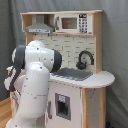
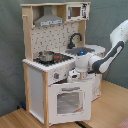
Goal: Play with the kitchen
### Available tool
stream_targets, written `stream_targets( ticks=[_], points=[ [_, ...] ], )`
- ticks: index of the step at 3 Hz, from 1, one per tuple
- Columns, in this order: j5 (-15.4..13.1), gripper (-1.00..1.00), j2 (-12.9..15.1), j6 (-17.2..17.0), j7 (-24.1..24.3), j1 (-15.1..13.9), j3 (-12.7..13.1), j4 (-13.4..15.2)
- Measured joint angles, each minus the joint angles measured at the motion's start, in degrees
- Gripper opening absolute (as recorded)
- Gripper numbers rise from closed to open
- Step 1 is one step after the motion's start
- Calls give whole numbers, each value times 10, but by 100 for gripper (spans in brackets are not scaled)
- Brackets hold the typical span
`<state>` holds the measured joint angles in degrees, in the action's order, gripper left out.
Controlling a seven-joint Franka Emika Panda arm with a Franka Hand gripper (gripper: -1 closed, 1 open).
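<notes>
I hang my gripper (image 2: pixel 75 75) at the kitchen (image 2: pixel 55 65) front over the top edge of the oven door; whether my fingers are spread, I cannot tell.

Kitchen (image 2: pixel 45 75) white with light wood edges in both exterior views. Back wall (image 1: pixel 70 47) white, small brick pattern. Hood (image 2: pixel 50 21) grey. Microwave (image 1: pixel 70 23) white, dark window. Faucet (image 1: pixel 85 59) black. Sink (image 1: pixel 72 74) grey. Pot (image 2: pixel 46 56) shiny silver on black stove top (image 2: pixel 52 60). Oven door (image 2: pixel 70 100) white, see-through window. Robot arm (image 1: pixel 32 85) white with black joints; blue light on top in second exterior view. Curtain (image 1: pixel 116 45) behind grey. Floor (image 2: pixel 110 107) light brown wood.
</notes>
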<state>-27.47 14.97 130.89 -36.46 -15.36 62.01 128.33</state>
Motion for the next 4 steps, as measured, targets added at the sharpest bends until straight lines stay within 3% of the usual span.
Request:
stream_targets(
  ticks=[3, 4],
  points=[
    [-13, -100, 12, 0, 156, 79, 4, 0],
    [-13, -100, 12, 0, 215, 86, 24, 1]
  ],
)
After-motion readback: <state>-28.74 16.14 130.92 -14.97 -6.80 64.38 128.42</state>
